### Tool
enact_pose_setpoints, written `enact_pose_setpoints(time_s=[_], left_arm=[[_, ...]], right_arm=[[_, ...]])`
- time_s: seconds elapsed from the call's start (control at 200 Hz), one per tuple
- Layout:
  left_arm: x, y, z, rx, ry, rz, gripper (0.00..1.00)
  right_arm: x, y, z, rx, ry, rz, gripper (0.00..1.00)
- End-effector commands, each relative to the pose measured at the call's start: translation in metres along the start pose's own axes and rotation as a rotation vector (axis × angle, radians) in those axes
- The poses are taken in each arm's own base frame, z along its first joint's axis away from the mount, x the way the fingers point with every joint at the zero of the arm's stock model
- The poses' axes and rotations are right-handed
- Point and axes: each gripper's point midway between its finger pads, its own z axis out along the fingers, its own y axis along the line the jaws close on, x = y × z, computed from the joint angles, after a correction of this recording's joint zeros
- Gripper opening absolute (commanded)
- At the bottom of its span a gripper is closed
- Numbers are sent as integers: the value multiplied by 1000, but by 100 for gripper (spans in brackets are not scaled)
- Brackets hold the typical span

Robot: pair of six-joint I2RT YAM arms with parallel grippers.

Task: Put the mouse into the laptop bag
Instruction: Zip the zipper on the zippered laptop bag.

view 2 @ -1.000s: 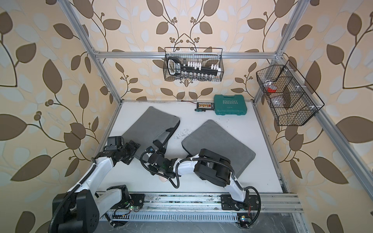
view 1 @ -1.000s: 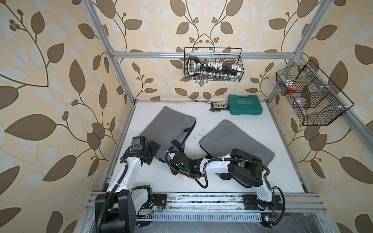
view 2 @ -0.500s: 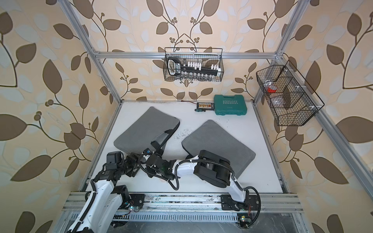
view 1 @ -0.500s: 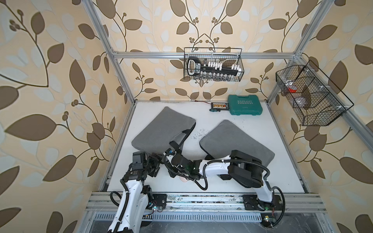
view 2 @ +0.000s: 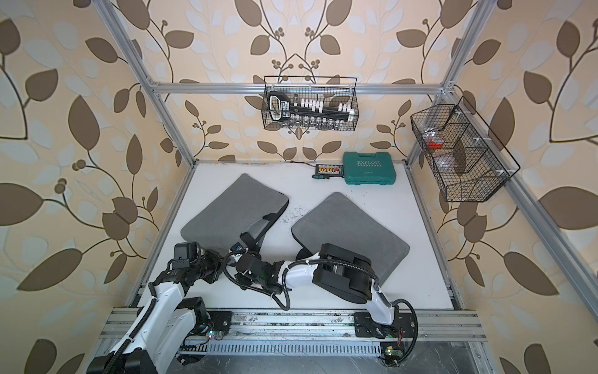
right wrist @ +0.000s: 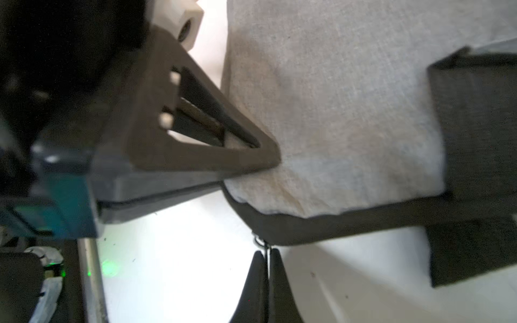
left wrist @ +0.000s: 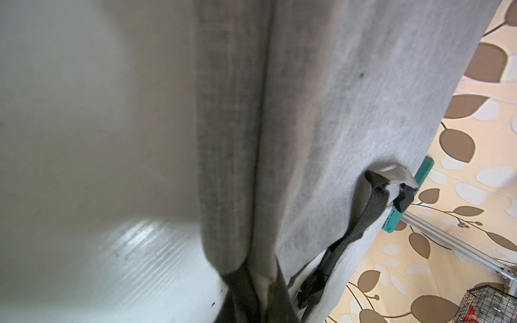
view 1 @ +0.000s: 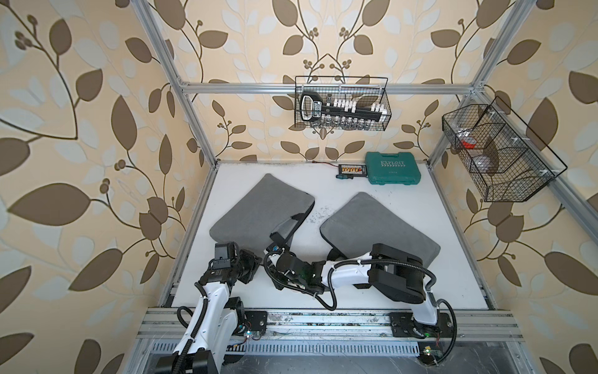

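On the white counter, toward its left side, the grey bag lies flat, with one corner pointing at the back wall in both top views. Its near right edge carries a dark strap, and there the edge is slightly raised.

Both arms reach to the bag's near corner. The left gripper has its jaws closed on a fold of the bag's grey cloth. The left wrist view shows that cloth bunched and running down between them. The right gripper sits just beside it, its jaws pressed together on a thin zip pull that hangs from the bag's dark trim. The two grippers are near each other but apart, with the bag's corner between them in the right wrist view.

The mouse cannot be seen in any view. The right arm lies low across the near counter and hides what is under it.

A second bag, the same grey, lies to the right of the first and apart from it, with the right arm's elbow over its near edge. At the back of the counter are a green case and, just beside its left end, a small bit set. A wire basket hangs on the back wall and a side basket on the right wall.
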Motion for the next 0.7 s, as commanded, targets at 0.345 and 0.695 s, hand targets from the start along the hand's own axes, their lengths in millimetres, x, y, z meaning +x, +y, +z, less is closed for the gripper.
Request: enact_pose_setpoints(time_s=[0.345,0.695], left_arm=[[-10,-21,-23,0,-73,98,0],[-46,-13,-48,-82,-211,90,0]], right_arm=[[6,-161,-32,339,71,167,0],[7,-244,-58,467,78,322,0]])
